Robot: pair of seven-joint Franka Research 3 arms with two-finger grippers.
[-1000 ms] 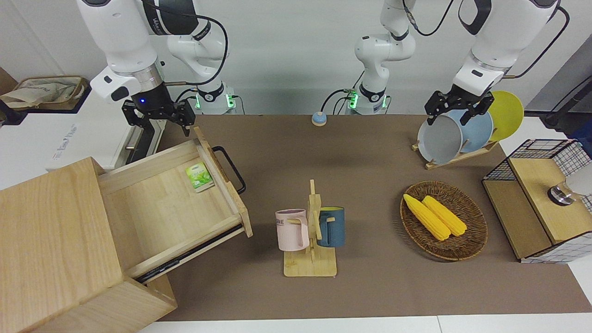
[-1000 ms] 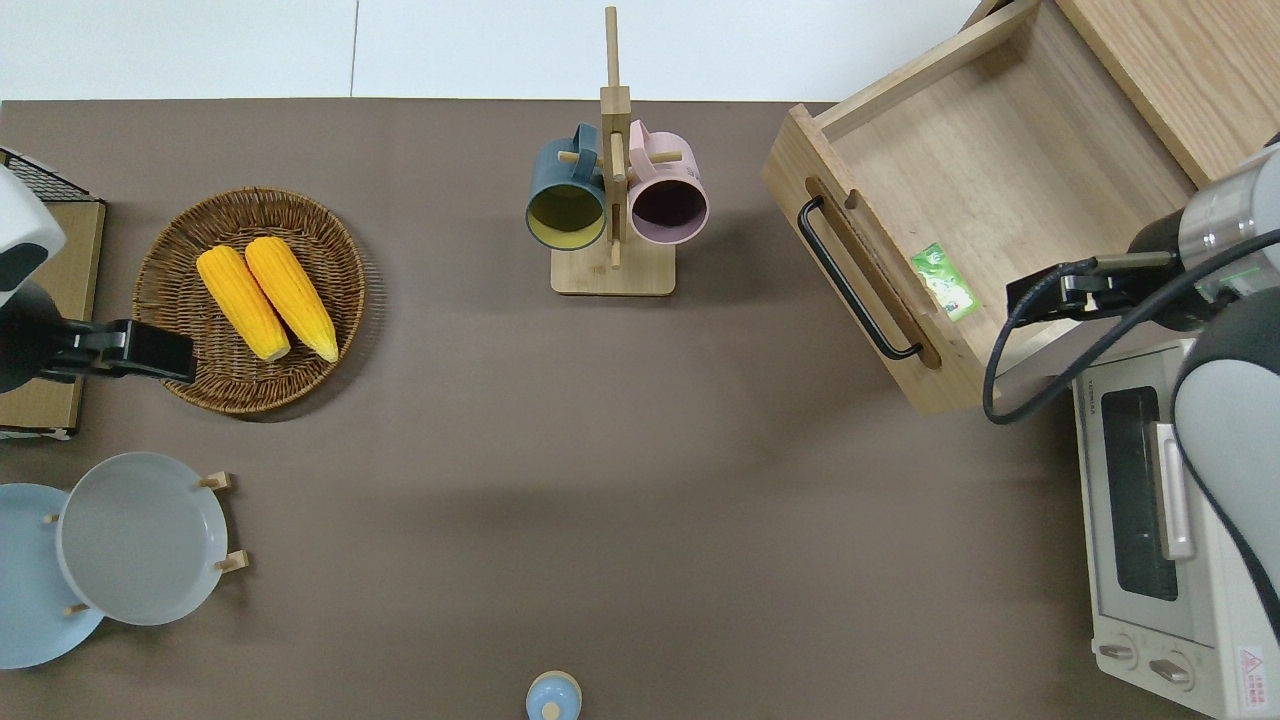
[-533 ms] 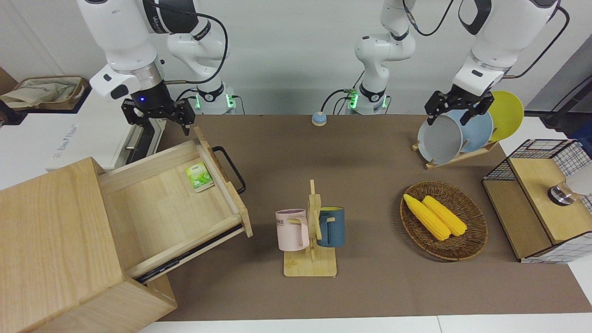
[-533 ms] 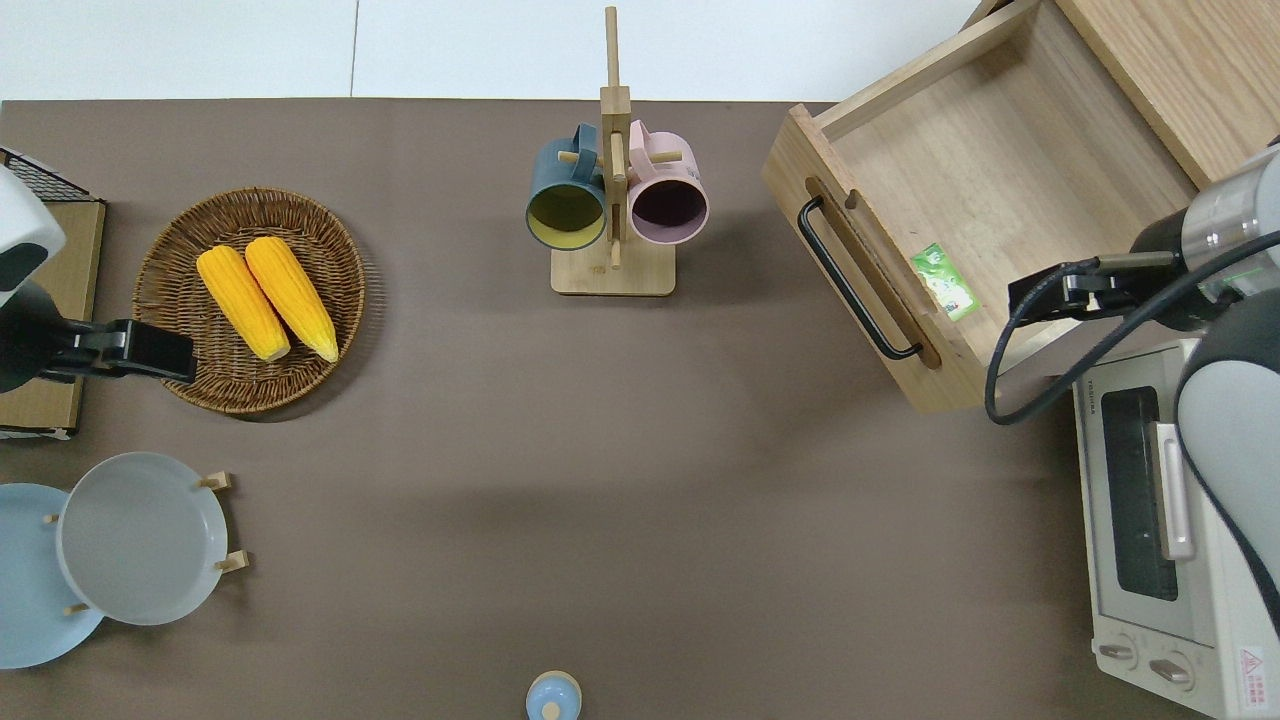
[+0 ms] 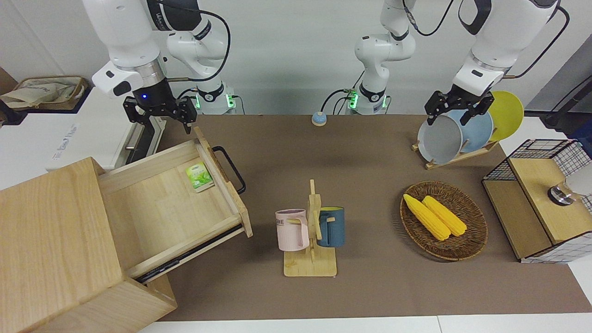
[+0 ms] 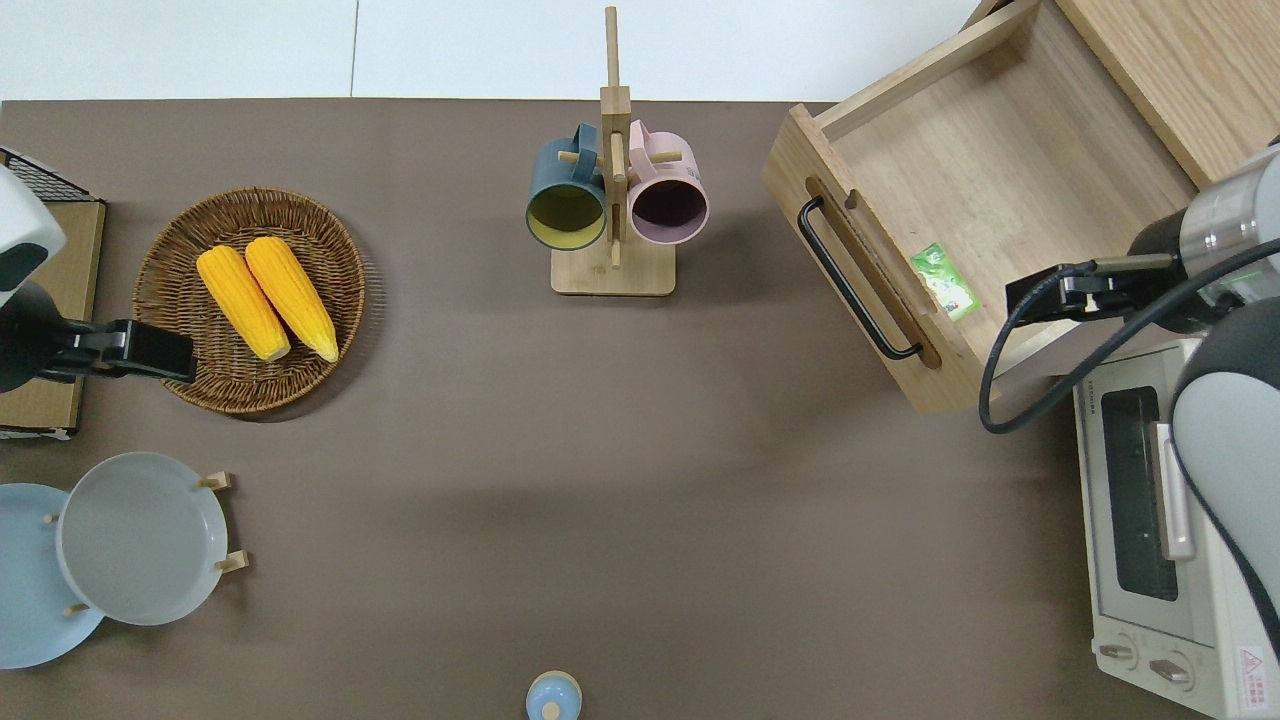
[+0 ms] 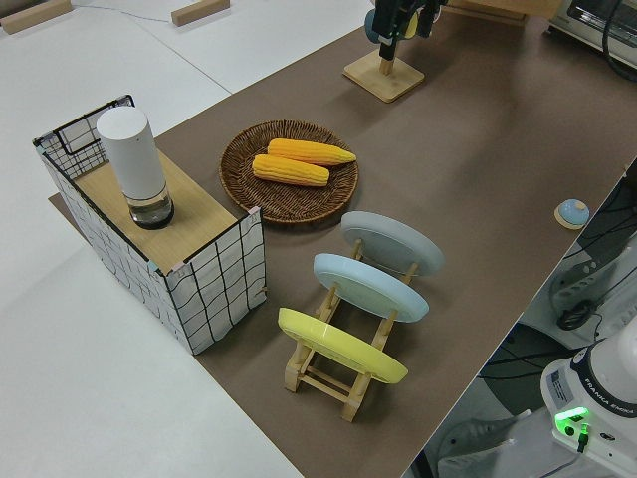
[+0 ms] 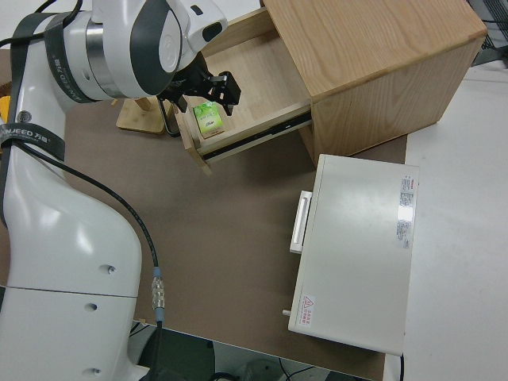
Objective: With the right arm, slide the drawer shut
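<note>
The drawer [image 5: 175,199] stands pulled well out of its wooden box [image 5: 55,249] at the right arm's end of the desk [image 5: 360,152], a small green packet [image 5: 199,176] lying inside near the front panel. The right pincer [image 5: 159,121] hangs over the drawer's corner nearest the robots, fingers spread wide, holding nothing. The left arm is parked.
</note>
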